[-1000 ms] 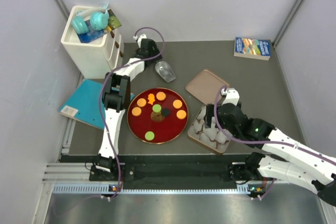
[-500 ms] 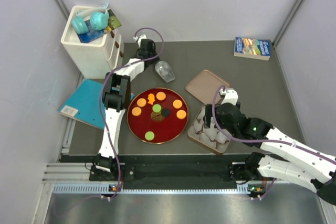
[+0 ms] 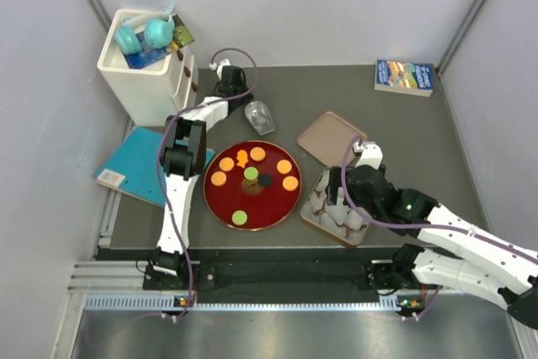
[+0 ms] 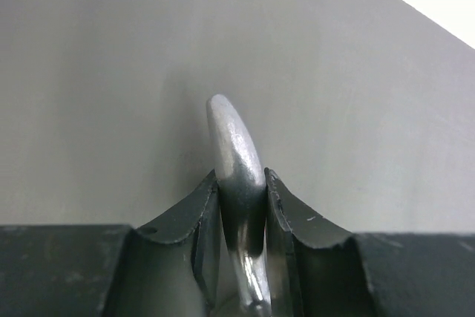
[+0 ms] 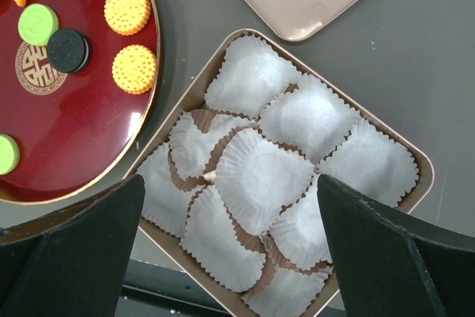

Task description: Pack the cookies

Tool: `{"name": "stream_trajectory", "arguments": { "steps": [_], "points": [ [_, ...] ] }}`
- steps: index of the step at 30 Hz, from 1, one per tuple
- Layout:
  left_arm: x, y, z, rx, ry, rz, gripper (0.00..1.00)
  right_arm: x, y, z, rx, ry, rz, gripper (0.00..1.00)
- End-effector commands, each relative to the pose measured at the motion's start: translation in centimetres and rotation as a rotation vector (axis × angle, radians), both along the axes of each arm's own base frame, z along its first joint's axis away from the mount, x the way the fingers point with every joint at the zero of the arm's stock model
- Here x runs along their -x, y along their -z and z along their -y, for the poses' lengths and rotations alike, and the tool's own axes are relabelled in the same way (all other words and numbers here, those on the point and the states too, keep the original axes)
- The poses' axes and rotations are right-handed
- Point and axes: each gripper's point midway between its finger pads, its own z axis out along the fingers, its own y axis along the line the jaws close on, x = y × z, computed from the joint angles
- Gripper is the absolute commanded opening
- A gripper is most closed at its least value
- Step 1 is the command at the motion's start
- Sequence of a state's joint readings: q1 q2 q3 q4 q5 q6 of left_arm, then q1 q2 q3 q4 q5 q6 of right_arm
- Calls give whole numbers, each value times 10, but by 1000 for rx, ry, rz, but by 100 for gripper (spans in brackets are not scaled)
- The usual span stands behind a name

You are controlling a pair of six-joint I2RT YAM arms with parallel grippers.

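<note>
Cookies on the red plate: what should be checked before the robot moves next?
1. Left end effector closed on the silvery utensil: ok.
2. Grip firm enough to carry it: cannot tell.
3. Right end effector open above the paper cups: ok.
4. Cups free of cookies: ok.
5. Cookies lying uncovered on the red plate: ok.
6. Box uncovered: ok.
</note>
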State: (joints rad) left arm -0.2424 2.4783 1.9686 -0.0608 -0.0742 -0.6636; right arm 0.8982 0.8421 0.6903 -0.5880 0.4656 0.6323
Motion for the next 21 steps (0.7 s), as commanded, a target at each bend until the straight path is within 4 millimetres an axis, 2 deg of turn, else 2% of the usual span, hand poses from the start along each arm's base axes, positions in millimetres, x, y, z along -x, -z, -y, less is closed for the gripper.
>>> {"name": "stream_trajectory", "arguments": {
  "steps": [1,2,4,5,7,8,10,11,13,14,15,18,21],
  "points": [
    [6,-70,-3,89,-27,99,0,-7,-28,-5,-79,14,62,99],
    [10,-91,-3,105,-27,124,0,-8,-29,-6,-84,12,66,99],
    [14,-111,-1,133,-27,140,0,-9,-35,-7,-93,4,80,99],
    [18,-134,-1,142,-26,168,0,-9,-40,-9,-104,-2,90,99],
    [25,-152,-1,142,-23,179,0,-10,-50,-9,-127,-6,108,99],
    [30,-173,-3,146,-24,206,0,-10,-54,-11,-138,-11,115,99],
    [39,-189,-4,139,-25,221,0,-9,-60,-13,-165,-16,123,99],
    [46,-206,-7,138,-32,242,0,-8,-62,-13,-178,-19,126,99],
    [57,-214,-7,124,-34,223,0,-7,-65,-16,-202,-22,123,99],
    [65,-228,-11,124,-45,236,0,-5,-65,-19,-211,-32,115,99],
    [70,-232,-10,126,-47,235,0,-6,-67,-20,-223,-33,118,99],
    [90,-242,-12,135,-63,210,0,-6,-72,-28,-251,-49,116,99],
    [112,-242,-10,155,-81,157,0,-13,-85,-38,-283,-58,143,98]
  ]
}}
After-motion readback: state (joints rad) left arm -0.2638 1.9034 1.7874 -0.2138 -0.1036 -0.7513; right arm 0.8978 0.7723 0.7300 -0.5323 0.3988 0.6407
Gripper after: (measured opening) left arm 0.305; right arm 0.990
